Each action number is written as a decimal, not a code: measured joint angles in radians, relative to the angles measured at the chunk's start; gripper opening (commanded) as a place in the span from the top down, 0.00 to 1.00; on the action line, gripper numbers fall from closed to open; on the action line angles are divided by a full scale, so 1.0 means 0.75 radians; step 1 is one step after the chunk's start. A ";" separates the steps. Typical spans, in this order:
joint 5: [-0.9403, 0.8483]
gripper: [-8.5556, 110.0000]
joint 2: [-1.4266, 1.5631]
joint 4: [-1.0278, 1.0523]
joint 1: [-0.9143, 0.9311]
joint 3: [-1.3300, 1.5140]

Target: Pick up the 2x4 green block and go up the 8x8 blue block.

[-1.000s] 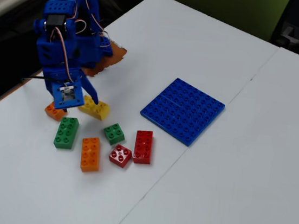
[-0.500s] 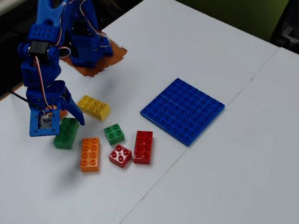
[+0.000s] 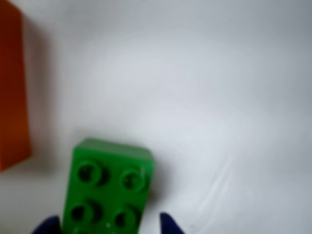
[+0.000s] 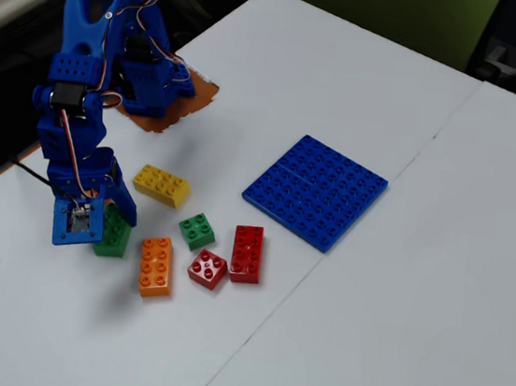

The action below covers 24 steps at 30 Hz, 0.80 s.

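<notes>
The 2x4 green block (image 3: 109, 185) lies on the white table, its studs up, partly cut off by the bottom edge of the wrist view. My gripper (image 3: 108, 226) is open and straddles it: the dark blue fingertips (image 3: 168, 223) show on either side, the left one close to the block, the right one with a small gap. In the fixed view the gripper (image 4: 103, 230) is down at the table's left, hiding most of the green block (image 4: 115, 238). The 8x8 blue block (image 4: 315, 191) lies flat well to the right.
An orange brick (image 4: 156, 266) (image 3: 12, 92) lies right beside the green block. A yellow brick (image 4: 161, 185), a small green 2x2 brick (image 4: 197, 231), a red 2x2 brick (image 4: 207, 269) and a red oblong brick (image 4: 247, 253) lie between me and the baseplate.
</notes>
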 measured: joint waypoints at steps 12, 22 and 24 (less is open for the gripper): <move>0.022 0.85 -0.018 0.016 -0.037 0.000; 0.117 0.85 0.119 0.145 -0.168 -0.006; 0.147 0.86 0.223 0.209 -0.213 -0.006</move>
